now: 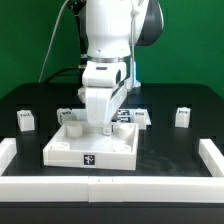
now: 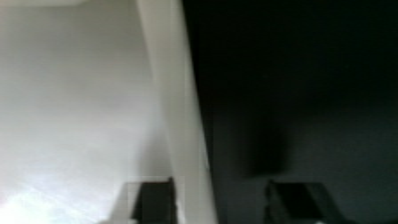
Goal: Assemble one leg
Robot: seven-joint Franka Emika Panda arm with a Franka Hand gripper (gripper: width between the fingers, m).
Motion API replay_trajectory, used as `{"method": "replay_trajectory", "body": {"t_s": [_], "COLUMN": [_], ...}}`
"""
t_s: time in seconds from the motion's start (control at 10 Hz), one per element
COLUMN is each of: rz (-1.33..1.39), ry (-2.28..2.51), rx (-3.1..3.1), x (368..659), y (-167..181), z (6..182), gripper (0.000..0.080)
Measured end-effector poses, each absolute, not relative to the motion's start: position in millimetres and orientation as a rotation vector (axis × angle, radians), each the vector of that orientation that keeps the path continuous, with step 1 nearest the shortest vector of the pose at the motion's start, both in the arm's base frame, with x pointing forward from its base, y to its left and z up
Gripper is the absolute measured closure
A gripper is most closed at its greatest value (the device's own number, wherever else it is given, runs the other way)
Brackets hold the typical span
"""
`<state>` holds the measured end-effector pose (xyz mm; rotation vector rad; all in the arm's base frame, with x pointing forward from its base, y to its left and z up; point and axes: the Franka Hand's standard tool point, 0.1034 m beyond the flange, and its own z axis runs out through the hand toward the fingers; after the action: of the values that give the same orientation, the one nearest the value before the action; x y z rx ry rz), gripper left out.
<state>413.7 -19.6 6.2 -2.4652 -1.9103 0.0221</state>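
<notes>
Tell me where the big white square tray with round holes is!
In the exterior view, the big white square plastic tray lies at the middle of the black table, near the front, right below the gripper.

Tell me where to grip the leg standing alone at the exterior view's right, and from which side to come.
Grip the leg near its top, coming straight down from above, probably closing on its two opposite side faces. It stands upright on the black table, apart from the other parts, so its top and sides look free.
</notes>
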Motion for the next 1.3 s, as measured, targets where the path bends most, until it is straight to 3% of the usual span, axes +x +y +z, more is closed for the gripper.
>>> {"method": "replay_trajectory", "body": {"t_s": [0.1,0.3,0.8,1.3], "rz": [0.022,0.022,0.022,0.039], "ry": [-1.911,-1.908,-1.912,-2.042], "rx": [-2.465,-2.467,-2.465,-2.352], "x": [413.7,413.7,414.0,439.2], "y": [-19.6,-19.8,-19.2,21.9], "z": [6.2,6.3,6.3,7.6], "gripper": [0.0713,0.0741,0.0741,0.0741]}}
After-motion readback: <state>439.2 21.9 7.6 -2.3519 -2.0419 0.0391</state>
